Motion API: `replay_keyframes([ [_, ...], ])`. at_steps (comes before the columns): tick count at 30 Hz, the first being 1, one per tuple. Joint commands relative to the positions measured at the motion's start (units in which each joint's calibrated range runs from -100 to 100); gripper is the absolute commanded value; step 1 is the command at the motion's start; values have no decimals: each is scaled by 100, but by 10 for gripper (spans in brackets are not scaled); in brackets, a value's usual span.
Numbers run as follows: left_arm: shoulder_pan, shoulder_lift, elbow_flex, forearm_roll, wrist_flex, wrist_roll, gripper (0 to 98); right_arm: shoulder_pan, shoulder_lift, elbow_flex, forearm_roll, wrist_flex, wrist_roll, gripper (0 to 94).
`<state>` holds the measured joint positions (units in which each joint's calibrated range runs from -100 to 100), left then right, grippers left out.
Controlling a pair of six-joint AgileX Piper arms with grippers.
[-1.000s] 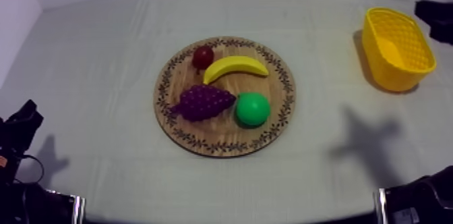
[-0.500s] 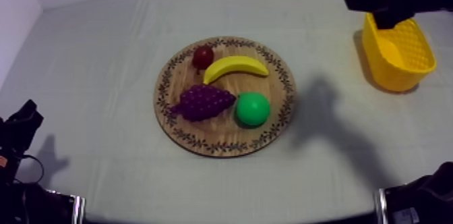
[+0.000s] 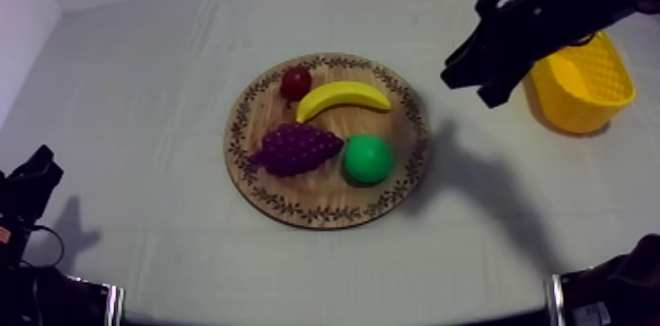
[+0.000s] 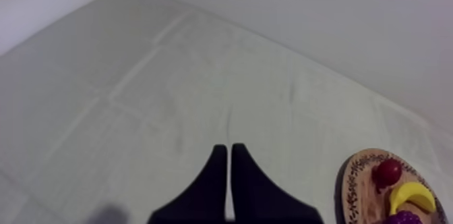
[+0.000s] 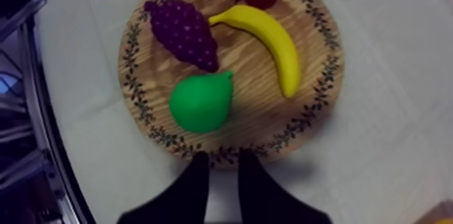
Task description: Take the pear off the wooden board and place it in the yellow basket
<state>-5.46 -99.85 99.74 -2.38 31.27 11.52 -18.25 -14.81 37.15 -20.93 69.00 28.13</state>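
The green pear (image 3: 368,159) lies at the front right of the round wooden board (image 3: 246,104), beside the grapes (image 3: 295,147). My right gripper (image 3: 467,84) hangs above the cloth between the board and the yellow basket (image 3: 579,75). In the right wrist view its fingers stand a little apart, open and holding nothing, just short of the board's rim (image 5: 330,71), with the pear (image 5: 200,102) ahead of my right gripper (image 5: 223,159). My left gripper (image 3: 34,168) rests at the table's near left; its fingers lie together, so my left gripper (image 4: 229,147) is shut on nothing.
A banana (image 3: 344,97) and a small red fruit (image 3: 296,82) lie on the far half of the board. The grapes (image 5: 183,32) nearly touch the pear. A metal frame (image 5: 34,105) runs along the near table edge.
My right arm has swung in from the upper right, passed over the basket and come down toward the board's right side. The left arm and the fruit have not moved.
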Motion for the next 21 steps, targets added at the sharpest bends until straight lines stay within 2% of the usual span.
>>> replay_keyframes([
  [1, 0, 2, 3, 1, 2, -2, 1, -30, 142, -14, -38, 136, 129, 179],
  [11, 0, 2, 3, 1, 2, -2, 1, -217, 716, -34, -148, 434, 514, 205],
  [21, 0, 2, 3, 1, 2, -2, 1, -323, 973, 416, -289, 441, 926, 395],
])
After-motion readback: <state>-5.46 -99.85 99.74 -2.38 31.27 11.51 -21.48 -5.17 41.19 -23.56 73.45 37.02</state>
